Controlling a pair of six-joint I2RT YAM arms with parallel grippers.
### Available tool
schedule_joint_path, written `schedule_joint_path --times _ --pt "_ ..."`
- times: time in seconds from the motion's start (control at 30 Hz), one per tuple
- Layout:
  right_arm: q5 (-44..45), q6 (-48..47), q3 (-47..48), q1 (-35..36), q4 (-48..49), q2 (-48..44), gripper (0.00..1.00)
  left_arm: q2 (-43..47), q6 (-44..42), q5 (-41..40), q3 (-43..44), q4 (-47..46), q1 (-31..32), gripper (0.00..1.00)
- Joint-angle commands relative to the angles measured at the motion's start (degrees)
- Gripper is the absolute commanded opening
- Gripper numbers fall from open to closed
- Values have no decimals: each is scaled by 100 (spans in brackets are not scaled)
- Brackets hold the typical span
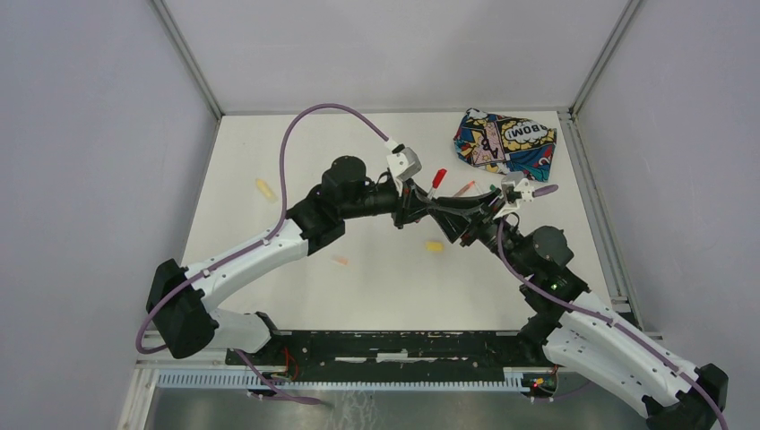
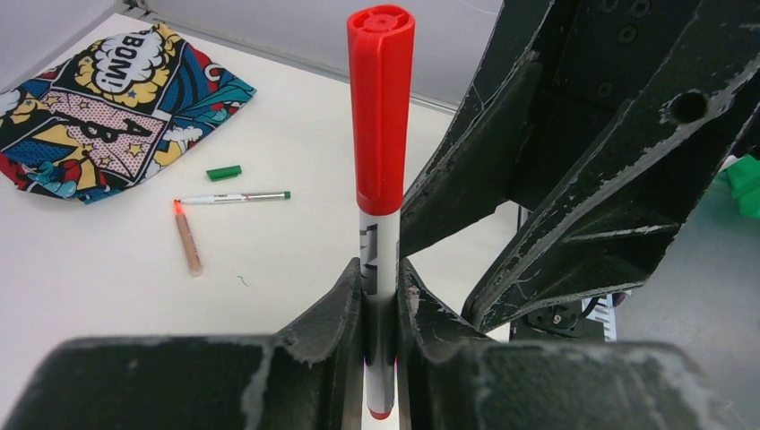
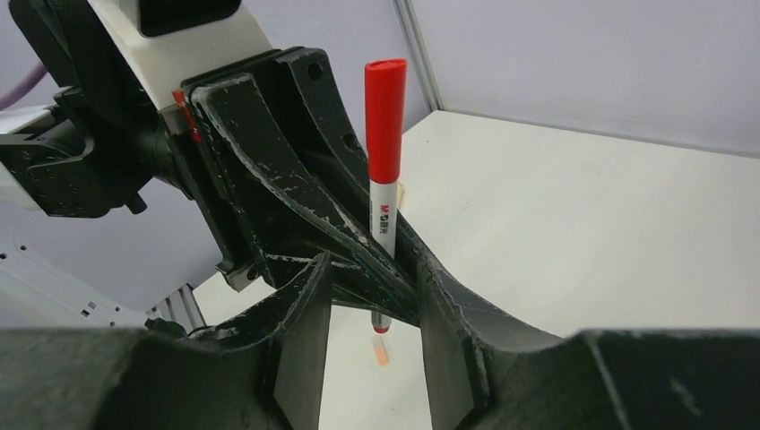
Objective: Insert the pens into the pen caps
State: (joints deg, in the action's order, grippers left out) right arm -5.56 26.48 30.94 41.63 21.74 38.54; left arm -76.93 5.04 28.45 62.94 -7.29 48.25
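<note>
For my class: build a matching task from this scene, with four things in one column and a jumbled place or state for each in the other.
Column one:
1 red pen
2 green cap
3 right gripper
4 pouch

Column two:
A jaws apart, holding nothing
B loose on the table, on no pen
C capped and clamped in the left gripper
D lying at the far right corner of the table

Pairs: 1-C, 2-B, 3-A, 4-D
</note>
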Motion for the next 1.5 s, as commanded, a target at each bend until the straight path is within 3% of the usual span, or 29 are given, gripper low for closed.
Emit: schedule_joint_path --times 0.0,0.27,0.47,0.7,0.97,1.17,1.47 --pt "241 -194 277 -7 -384 -14 44 151 -236 -127 -6 -242 -1 2" --pt "1442 -830 168 -6 -1525 -260 48 34 -76 -1467 -77 546 -14 2" --pt "1970 -881 221 -11 -2681 268 52 -190 399 -2552 -375 1333 -149 2" --pt "1771 -879 -19 -6 -2821 799 54 -1073 1049 -3021 -291 2161 -720 2" --pt "1258 -1112 -211 -12 -2968 1250 59 -2216 1053 -3805 405 3063 -966 2" --pt "655 -1133 -154 -7 -3019 1469 63 -2655 1074 -3821 561 3073 -1152 4" --pt "511 -1222 -70 -9 -3202 1569 65 -3028 1108 -3629 641 2953 -1281 9"
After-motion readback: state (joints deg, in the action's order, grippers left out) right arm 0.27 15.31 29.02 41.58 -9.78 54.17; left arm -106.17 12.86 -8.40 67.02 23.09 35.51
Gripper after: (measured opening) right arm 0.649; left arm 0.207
